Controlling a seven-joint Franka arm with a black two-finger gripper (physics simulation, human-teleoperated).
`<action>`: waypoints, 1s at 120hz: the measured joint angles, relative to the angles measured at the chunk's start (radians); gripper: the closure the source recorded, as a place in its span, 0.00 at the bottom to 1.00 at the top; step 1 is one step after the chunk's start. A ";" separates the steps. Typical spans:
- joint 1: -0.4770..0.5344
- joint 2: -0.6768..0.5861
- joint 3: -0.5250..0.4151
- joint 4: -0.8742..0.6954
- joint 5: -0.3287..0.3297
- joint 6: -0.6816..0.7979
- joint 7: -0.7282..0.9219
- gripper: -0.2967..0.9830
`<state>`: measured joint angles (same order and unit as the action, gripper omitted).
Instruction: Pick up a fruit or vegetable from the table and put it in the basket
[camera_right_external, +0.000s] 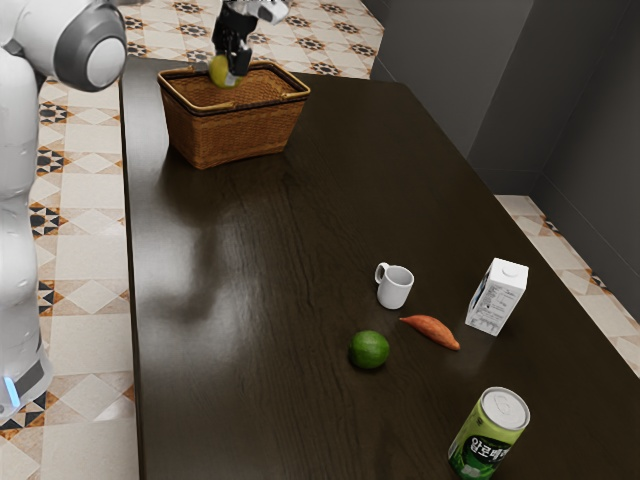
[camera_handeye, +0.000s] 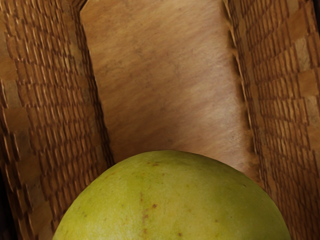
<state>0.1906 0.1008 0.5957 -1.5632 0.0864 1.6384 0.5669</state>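
In the exterior view my gripper (camera_right_external: 231, 72) is at the basket's mouth, shut on a yellow-green round fruit (camera_right_external: 222, 71). The woven brown basket (camera_right_external: 232, 131) stands at the table's far end; the fruit is at its opening, by the rim. Large in the wrist view is the same fruit (camera_handeye: 172, 200), with the basket's bare floor (camera_handeye: 165, 75) beyond it and a woven wall (camera_handeye: 45, 100) to either side. A green lime (camera_right_external: 369, 350) and an orange sweet potato (camera_right_external: 432, 331) lie on the table.
On the dark table (camera_right_external: 240, 300), far from the basket, stand a white mug (camera_right_external: 395, 288), a white carton (camera_right_external: 497, 297) and a green can (camera_right_external: 488, 436). The basket's gold-coloured handles rest along its rim.
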 joint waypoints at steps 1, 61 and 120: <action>0.000 0.001 0.000 0.000 0.000 0.000 0.000 0.48; 0.000 0.012 0.002 -0.014 -0.006 0.022 -0.001 0.48; 0.014 0.012 0.017 -0.028 -0.006 0.025 -0.002 0.48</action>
<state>0.2048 0.1124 0.6123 -1.5908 0.0806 1.6635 0.5653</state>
